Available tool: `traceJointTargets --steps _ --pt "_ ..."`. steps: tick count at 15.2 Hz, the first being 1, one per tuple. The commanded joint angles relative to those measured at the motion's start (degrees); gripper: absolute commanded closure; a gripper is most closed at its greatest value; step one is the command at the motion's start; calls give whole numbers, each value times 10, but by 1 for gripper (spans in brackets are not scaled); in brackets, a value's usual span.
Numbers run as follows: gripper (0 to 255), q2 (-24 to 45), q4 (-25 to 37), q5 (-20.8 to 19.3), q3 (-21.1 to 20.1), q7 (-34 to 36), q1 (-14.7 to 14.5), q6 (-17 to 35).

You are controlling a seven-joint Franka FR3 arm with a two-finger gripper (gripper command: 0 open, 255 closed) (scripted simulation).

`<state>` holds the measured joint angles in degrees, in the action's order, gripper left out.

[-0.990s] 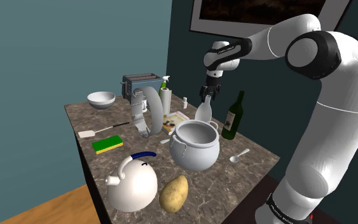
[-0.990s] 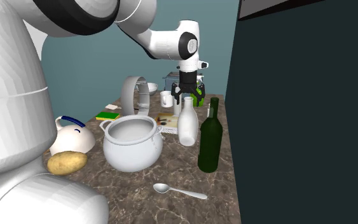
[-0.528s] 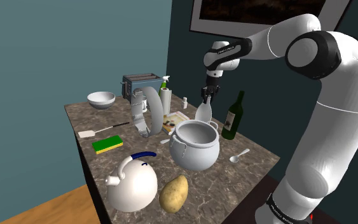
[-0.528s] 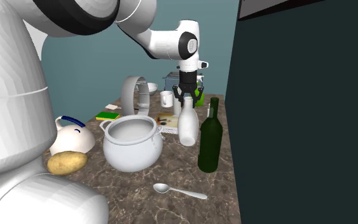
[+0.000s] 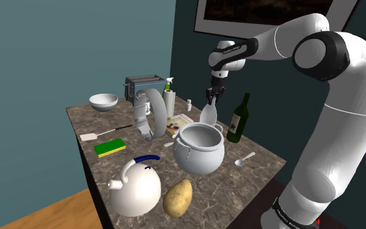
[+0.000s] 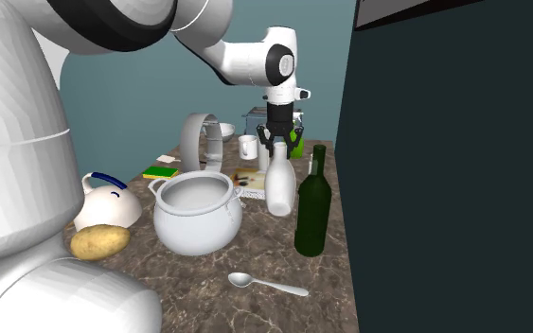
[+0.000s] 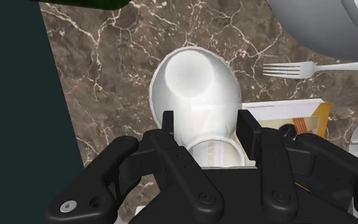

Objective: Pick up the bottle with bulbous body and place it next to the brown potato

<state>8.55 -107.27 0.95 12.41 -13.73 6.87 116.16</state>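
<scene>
A white bottle with a bulbous body (image 5: 207,115) (image 6: 278,191) stands behind the white pot (image 5: 199,148), beside a dark green wine bottle (image 5: 238,119). My black gripper (image 5: 210,97) (image 6: 275,146) comes down from above and is shut on the white bottle's neck. In the wrist view the two fingers (image 7: 168,125) clasp the neck, with the white bottle's body (image 7: 193,79) beyond them. The brown potato (image 5: 177,198) (image 6: 99,242) lies at the counter's near end, next to a white kettle (image 5: 136,187).
The marble counter (image 5: 103,170) is crowded: a spoon (image 5: 244,159), a green sponge (image 5: 110,148), a white bowl (image 5: 103,101), a toaster (image 5: 145,84), a book (image 7: 298,118) and a fork (image 7: 298,67). A dark wall runs behind the bottles.
The fingers stood apart around the white bottle's neck a second ago and have closed on it. Since then the hand has risen very slightly.
</scene>
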Motion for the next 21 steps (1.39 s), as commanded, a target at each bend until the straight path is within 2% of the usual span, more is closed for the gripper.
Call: traceJointTargets --steps 1,21 --pt "255 -3 9 -1 0 0 0 -12" --pt "255 -20 143 -5 1 2 0 -162"
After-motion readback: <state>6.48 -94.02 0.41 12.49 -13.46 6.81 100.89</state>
